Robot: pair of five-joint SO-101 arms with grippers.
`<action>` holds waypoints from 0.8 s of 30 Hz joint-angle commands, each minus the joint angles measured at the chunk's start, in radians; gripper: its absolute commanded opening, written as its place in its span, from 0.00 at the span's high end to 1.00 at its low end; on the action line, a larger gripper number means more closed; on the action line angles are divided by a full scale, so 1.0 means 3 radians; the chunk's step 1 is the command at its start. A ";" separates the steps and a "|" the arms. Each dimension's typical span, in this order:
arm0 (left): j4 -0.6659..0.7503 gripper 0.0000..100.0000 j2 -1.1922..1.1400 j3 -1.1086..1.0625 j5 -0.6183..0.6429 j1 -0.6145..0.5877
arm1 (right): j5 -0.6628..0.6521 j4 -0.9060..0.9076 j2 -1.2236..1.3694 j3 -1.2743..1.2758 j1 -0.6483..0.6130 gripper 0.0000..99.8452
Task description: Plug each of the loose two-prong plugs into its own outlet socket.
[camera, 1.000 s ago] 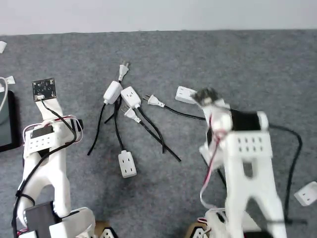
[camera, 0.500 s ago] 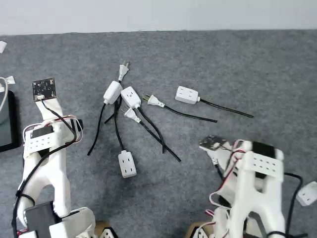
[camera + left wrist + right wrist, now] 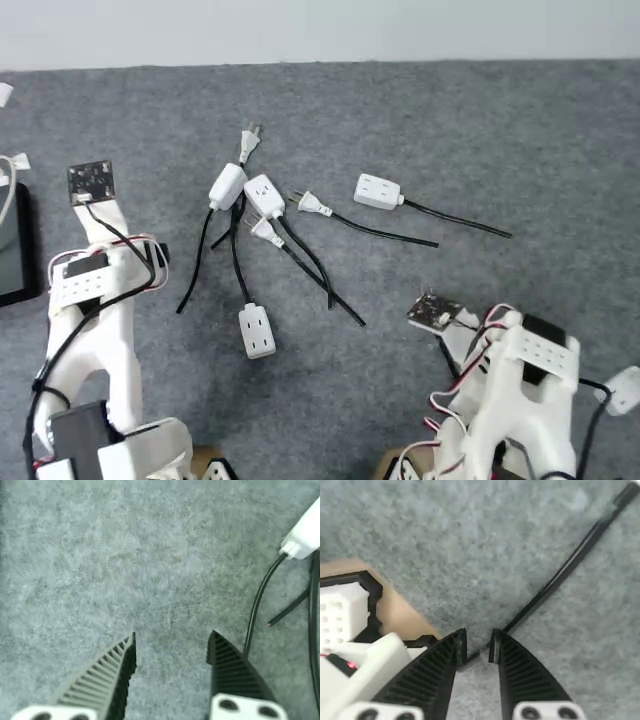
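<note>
Grey mat: nappy felt, soft.
Task things: two-prong plug lies upper centre of the high frame, near outlet socket but apart from it.
Left gripper: jaws wide apart above bare mat; white outlet socket body at upper right.
Right gripper: jaws nearly together, nothing clamped; black cord runs toward the tips.
Step, my judgement: I pinch the plug's hard body, never the limp cord, brace the light socket, square prongs to slots.
Textures: glossy white plastic, thin rubbery cords, ribbed black fingers.
</note>
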State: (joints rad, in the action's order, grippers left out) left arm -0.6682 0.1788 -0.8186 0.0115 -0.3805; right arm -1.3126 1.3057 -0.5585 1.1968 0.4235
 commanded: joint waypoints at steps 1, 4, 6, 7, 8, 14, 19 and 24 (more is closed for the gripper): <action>-0.0015 0.78 -0.0026 0.0233 -0.0046 0.0036 | -0.0133 -0.0023 0.0018 0.0107 -0.0028 0.86; -0.0015 0.78 -0.0026 0.0233 -0.0046 0.0036 | -0.0133 -0.0084 0.0013 0.0118 -0.0023 0.83; -0.0015 0.78 -0.0026 0.0233 -0.0046 0.0036 | -0.0138 -0.0084 0.0013 0.0118 -0.0028 0.83; -0.0015 0.78 -0.0026 0.0233 -0.0046 0.0036 | -0.0138 -0.0084 0.0013 0.0118 -0.0028 0.83; -0.0015 0.78 -0.0026 0.0233 -0.0046 0.0036 | -0.0138 -0.0090 0.0003 0.0113 -0.0028 0.83; -0.0015 0.78 -0.0026 0.0233 -0.0046 0.0036 | -0.0138 -0.0141 -0.0008 0.0097 -0.0033 0.88; -0.0015 0.78 -0.0026 0.0233 -0.0046 0.0036 | -0.0128 -0.0049 -0.0013 0.0072 -0.0156 0.97; -0.0015 0.78 -0.0026 0.0233 -0.0046 0.0036 | -0.0123 0.0197 -0.0013 -0.0143 -0.0146 0.98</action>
State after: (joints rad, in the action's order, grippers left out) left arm -0.6682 0.1680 -0.8002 0.0115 -0.3805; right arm -1.3464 1.3011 -0.5570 1.2045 0.3851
